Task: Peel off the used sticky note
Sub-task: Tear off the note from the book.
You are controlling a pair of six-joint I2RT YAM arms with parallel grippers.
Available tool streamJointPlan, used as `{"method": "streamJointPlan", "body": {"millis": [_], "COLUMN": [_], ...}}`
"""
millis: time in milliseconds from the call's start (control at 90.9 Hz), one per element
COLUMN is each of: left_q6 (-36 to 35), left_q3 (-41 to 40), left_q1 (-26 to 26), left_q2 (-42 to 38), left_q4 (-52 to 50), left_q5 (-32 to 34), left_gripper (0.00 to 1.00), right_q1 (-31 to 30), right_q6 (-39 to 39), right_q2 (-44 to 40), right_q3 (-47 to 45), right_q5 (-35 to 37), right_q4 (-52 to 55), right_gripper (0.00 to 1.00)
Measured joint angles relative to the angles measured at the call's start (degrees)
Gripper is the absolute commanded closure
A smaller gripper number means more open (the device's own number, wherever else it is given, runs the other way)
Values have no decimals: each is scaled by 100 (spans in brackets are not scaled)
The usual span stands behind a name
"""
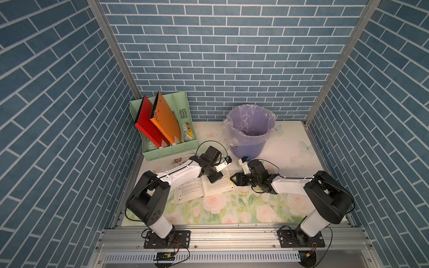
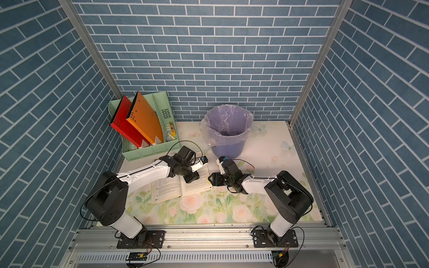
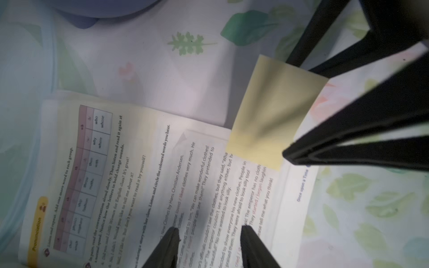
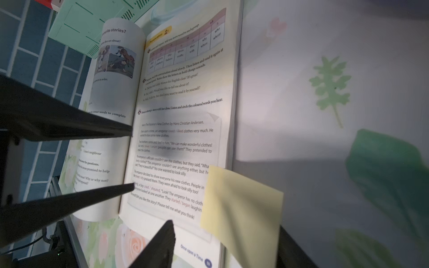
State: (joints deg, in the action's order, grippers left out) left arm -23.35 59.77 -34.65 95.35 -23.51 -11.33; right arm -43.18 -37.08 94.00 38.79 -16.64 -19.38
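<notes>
— How is the right pincer (image 1: 232, 180)?
— Spread, one jaw each side of the note (image 4: 241, 208). The note sits on the edge of the book (image 4: 181, 104) and hangs past it.
— And the left pincer (image 3: 210, 234)?
— Spread a little, holding nothing, over the same page, near the note.

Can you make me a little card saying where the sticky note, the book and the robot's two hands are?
book: open, lying flat
sticky note: yellow, stuck on its right page, overhanging the edge
left gripper: slightly open, tips over that page
right gripper: open, a finger each side of the note
bin: behind the book, bag inside
</notes>
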Motion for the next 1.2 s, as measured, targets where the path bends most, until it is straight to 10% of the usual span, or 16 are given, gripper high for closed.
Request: {"method": "streamJointPlan", "body": {"millis": [539,1199], "left_q6": [328,275], "left_q3": [643,542], "left_q1": [2,2], "left_q2": [1237,1266], "left_q4": [640,859], "left_q5": [157,295], "left_gripper": [52,54], "right_q1": [363,374], "right_q6": [11,509], "right_q2": [798,933], "right_q3": [-72,26], "right_q5": [-962,-999], "right_q4": [-872,-1027], "right_gripper": [81,80]}}
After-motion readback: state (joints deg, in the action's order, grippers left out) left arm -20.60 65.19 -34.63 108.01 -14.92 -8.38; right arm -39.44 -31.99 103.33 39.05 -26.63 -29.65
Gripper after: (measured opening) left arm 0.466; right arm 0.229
